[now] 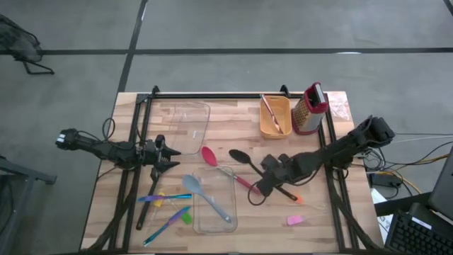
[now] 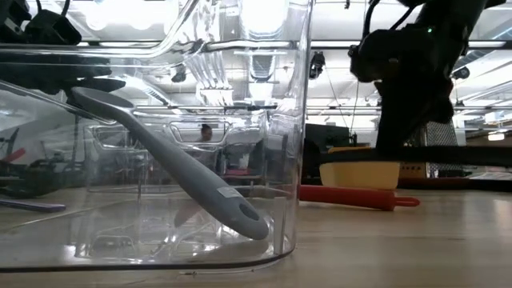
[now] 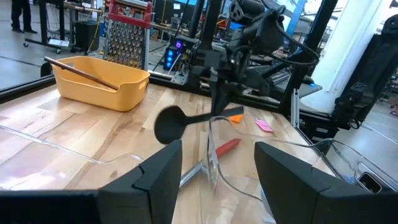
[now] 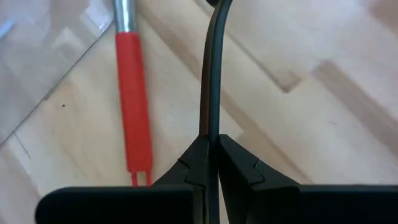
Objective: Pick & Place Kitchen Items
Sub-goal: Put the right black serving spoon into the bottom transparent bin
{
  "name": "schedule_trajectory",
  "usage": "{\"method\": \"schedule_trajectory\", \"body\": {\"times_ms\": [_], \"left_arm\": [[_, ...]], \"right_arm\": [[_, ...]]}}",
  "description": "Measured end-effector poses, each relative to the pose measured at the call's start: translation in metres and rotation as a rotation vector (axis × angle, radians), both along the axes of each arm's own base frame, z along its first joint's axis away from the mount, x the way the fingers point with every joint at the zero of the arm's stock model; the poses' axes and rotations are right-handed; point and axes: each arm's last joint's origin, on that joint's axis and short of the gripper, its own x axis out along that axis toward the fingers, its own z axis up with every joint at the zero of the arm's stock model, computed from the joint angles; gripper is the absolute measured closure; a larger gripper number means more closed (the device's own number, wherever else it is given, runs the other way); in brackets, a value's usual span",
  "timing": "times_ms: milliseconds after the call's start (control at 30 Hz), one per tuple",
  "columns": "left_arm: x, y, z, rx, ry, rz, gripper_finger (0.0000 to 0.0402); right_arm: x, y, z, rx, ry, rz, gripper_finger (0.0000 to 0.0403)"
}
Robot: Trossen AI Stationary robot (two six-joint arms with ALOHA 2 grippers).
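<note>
Right gripper (image 4: 210,163) is clenched on the black spoon (image 1: 244,159) handle, pick step made; next, presumably, lift and carry to the clear container (image 1: 212,205).

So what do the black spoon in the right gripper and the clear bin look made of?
Black spoon: probably matte plastic or nylon; dull, with no glint. The right gripper is shut on its thin handle. Clear bin: glossy transparent hard plastic; you see straight through it and its walls catch reflections.
</note>
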Motion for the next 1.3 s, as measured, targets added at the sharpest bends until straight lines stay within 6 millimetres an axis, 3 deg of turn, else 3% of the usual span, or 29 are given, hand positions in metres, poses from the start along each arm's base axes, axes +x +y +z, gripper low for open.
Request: {"method": "schedule_trajectory", "body": {"times_ms": [267,467,567,933,1300], "left_arm": [[0.0,0.0,0.0,0.0,0.0,0.0,0.0193],[0.0,0.0,0.0,0.0,0.0,-0.001,0.0193],[0.0,0.0,0.0,0.0,0.0,0.0,0.0193],[0.0,0.0,0.0,0.0,0.001,-0.001,0.0193],[0.0,0.0,0.0,0.0,0.001,-0.001,0.0193]], "right_arm": [[-0.009,-0.005,0.042,-0.04,-0.232,-0.028,0.0385],[0.002,-0.004,0.084,-0.103,-0.593,0.063,0.0385],[0.013,0.0,0.095,-0.122,-0.741,0.112,0.0385],[0.071,0.017,0.062,0.004,-0.967,0.216,0.0385],[0.121,0.031,0.055,0.036,-1.003,0.192,0.0385]]}}
